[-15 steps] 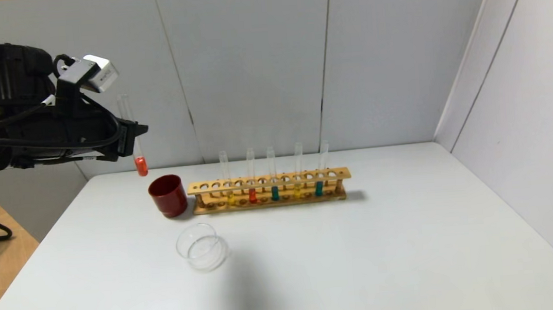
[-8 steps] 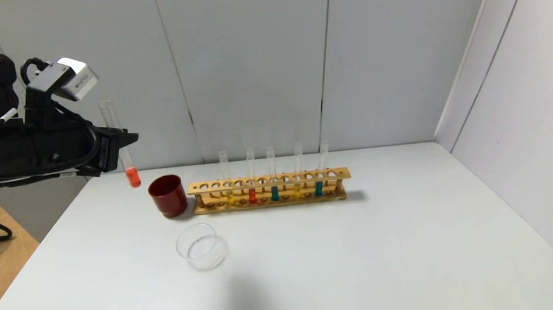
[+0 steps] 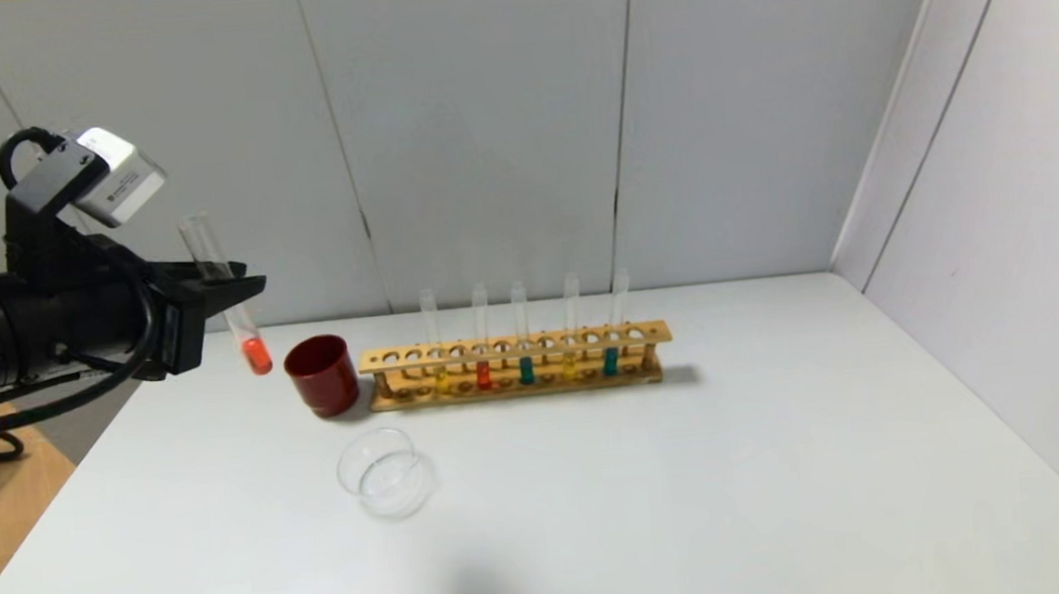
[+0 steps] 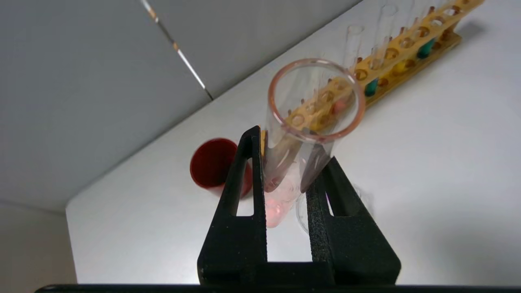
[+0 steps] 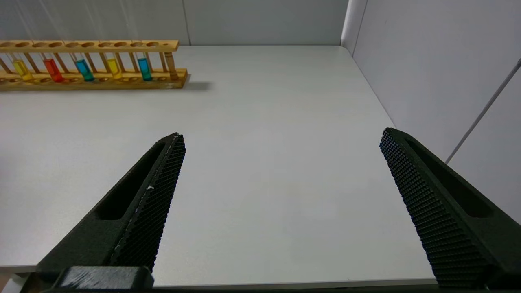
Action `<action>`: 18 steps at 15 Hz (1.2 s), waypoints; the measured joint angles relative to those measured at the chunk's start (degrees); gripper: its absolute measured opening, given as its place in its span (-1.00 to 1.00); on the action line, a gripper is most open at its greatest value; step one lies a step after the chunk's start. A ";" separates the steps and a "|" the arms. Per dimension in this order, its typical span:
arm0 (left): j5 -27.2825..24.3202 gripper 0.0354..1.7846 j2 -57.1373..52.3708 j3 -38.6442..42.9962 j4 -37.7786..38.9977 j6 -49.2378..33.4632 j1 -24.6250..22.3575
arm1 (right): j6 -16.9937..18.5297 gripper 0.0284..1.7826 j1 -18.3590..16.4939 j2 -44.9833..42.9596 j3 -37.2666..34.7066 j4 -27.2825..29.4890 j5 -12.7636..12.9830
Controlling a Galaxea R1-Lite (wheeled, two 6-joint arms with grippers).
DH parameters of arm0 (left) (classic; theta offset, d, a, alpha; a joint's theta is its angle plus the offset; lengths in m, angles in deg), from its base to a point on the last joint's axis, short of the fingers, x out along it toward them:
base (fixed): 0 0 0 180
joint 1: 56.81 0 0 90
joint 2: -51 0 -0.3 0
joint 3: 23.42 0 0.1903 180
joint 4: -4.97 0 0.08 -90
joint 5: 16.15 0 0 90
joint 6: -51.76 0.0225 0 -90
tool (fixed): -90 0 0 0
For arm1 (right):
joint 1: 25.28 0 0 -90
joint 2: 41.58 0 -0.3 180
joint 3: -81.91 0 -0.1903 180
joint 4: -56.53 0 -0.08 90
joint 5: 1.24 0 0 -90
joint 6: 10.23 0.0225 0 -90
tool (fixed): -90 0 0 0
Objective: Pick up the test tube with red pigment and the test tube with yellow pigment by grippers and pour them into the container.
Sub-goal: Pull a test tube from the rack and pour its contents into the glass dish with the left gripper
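Observation:
My left gripper is shut on the test tube with red pigment and holds it in the air, slightly tilted, left of the dark red cup. In the left wrist view the gripper clamps the tube at mid-length, open mouth towards the camera. The container, a clear glass dish, sits on the table nearer me and to the right of the tube; its edge shows past one finger. A test tube with yellow pigment stands in the rack. My right gripper is open and empty, well above the table's near right part.
A wooden rack holds two yellow tubes, a second red tube and two teal tubes; it also shows in the right wrist view. A dark red cup stands at its left end. Walls stand behind and to the right.
My left gripper has moved left with the red tube, which now leans a little more. The rack, cup and dish have not moved.

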 joint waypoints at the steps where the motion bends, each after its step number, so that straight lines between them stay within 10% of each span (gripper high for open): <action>1: -1.50 -0.67 -0.02 0.00 0.06 1.85 -0.28 | 0.00 0.96 0.00 0.00 0.00 0.00 0.00; 8: -22.72 -0.67 5.10 -1.00 -1.10 19.27 -8.37 | 0.00 0.96 0.00 0.00 0.00 0.00 -0.02; 18: -18.92 -0.67 6.90 -8.30 -20.55 43.19 -10.96 | 0.00 0.96 0.00 0.00 0.00 0.00 0.00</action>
